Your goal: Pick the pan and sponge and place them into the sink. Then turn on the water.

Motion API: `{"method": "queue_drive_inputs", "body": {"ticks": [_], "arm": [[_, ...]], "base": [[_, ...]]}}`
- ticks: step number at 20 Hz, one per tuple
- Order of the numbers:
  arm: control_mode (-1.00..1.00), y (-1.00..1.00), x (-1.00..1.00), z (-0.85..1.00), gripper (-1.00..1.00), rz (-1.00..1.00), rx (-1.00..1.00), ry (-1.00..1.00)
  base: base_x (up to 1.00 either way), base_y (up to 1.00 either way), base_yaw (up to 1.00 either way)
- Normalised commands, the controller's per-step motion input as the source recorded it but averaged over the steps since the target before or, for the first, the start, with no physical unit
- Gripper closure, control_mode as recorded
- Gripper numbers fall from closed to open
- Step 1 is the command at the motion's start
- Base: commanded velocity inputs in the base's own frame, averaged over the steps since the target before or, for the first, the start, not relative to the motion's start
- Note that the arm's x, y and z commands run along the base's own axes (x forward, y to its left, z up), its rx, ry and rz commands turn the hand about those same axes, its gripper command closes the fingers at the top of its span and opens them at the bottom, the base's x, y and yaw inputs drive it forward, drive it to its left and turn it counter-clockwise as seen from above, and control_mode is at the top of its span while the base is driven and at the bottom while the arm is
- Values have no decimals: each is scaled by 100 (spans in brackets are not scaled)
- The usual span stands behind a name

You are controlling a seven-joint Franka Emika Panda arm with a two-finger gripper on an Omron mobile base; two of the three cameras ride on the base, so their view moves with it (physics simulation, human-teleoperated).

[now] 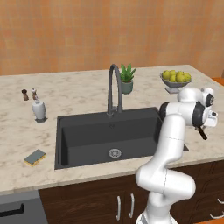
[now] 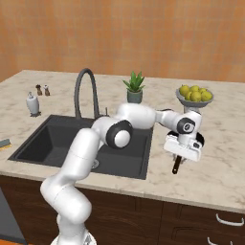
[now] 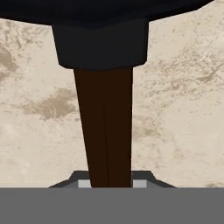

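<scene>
Step in hand, as judged: grasping the pan (image 2: 197,140) by its handle (image 3: 105,131) on the surface (image 2: 225,158) right of the sink (image 1: 87,131). The robot should centre the handle and close firmly before lifting. End effector (image 2: 184,154) sits low over the handle, which runs between the tips; whether it is closed cannot be told. Sponge (image 1: 35,157) lies left of the sink.

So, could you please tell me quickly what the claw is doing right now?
Claw: closed on the pan's handle, over the counter right of the sink.
</scene>
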Motion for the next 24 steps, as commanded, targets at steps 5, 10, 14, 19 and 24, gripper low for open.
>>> {"method": "queue_drive_inputs", "body": {"ticks": [5, 10, 14, 19, 24], "arm": [[-100, 6, 1, 2, 100, 6, -3, 0], [-100, 19, 0, 39, 100, 49, -1, 0], [-100, 27, 0, 24, 100, 69, -1, 0], [-100, 29, 11, 1, 100, 76, 11, 0], [-100, 23, 38, 0, 100, 76, 29, 0]], "base": [[0, 0, 0], [0, 0, 0], [0, 0, 0], [0, 0, 0], [0, 0, 0]]}}
